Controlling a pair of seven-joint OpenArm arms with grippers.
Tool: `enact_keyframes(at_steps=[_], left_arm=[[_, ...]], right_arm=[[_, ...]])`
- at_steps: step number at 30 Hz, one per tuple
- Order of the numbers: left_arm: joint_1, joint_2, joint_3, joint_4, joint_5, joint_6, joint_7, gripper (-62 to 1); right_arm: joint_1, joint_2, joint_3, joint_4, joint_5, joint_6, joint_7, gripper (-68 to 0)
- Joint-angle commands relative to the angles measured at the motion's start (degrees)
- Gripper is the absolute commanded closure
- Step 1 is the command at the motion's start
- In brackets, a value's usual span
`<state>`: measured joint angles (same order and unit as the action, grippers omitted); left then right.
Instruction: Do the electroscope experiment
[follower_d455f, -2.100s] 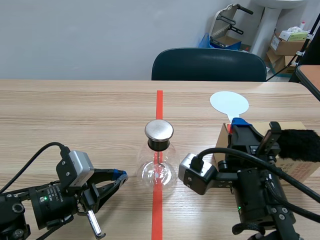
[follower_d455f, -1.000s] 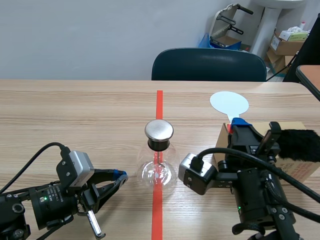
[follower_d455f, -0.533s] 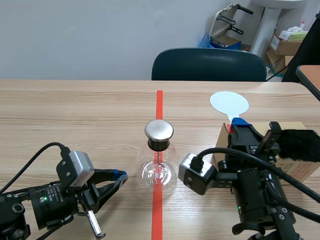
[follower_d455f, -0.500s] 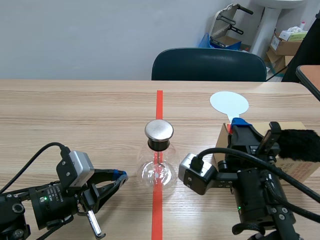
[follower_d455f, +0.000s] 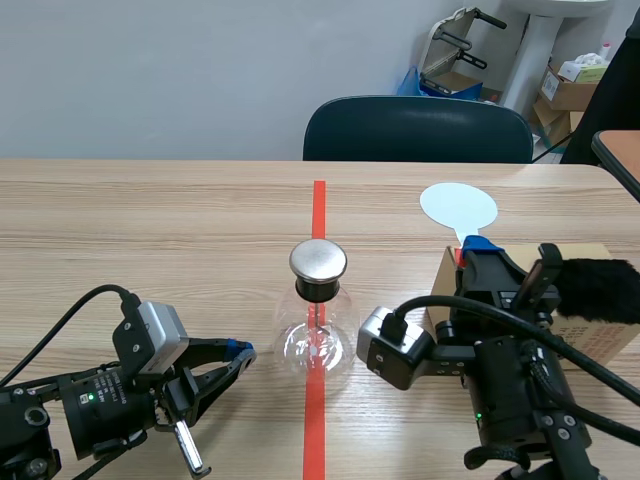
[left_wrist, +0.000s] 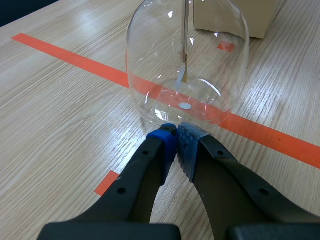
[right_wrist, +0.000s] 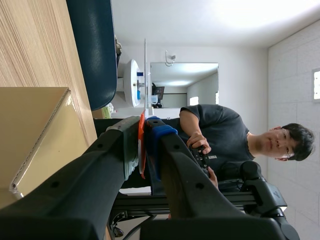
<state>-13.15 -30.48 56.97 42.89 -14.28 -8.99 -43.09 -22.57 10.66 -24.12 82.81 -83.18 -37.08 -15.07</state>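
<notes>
The electroscope, a clear glass flask (follower_d455f: 318, 335) with a round metal cap (follower_d455f: 318, 262), stands on the red tape line mid-table. Inside it hangs a thin metal rod (left_wrist: 184, 55). My left gripper (follower_d455f: 240, 352) rests low on the table just left of the flask (left_wrist: 187, 65), and it (left_wrist: 175, 132) is shut on nothing with its tips almost at the glass. My right gripper (follower_d455f: 478, 246) is raised to the right of the flask, shut on the orange handle (right_wrist: 142, 145) of a paddle with a pale round disc (follower_d455f: 458, 206). The disc is held level beyond the fingers.
A cardboard box (follower_d455f: 600, 345) with a piece of black fur (follower_d455f: 600, 290) on it sits at the right, beside my right arm. A dark chair (follower_d455f: 418, 130) stands across the table. A person (right_wrist: 225, 145) in dark clothes is beyond it at the far right.
Both arms, the flask and the paddle have stayed put. A person's dark clothing has come into view at the far right edge.
</notes>
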Motion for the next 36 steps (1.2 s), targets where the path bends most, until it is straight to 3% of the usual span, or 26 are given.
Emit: enact_keyframes(at_steps=[1,27,36], left_arm=[[-0.02,0.46,-0.42,1.31,0.02,-0.13,-0.79,-4.2],[-0.02,0.46,-0.42,1.31,0.04,-0.13,-0.79,-4.2],[-0.02,0.48,-0.42,1.31,0.04,-0.13,-0.79,-4.2]], right_arm=[[0.66,0.28,0.11,0.92,-0.42,-0.59,-0.04,-1.7],[0.66,0.46,0.17,0.92,-0.44,-0.57,2.86,-1.7],[0.66,0.46,0.17,0.92,-0.44,-0.55,11.3,-1.7]])
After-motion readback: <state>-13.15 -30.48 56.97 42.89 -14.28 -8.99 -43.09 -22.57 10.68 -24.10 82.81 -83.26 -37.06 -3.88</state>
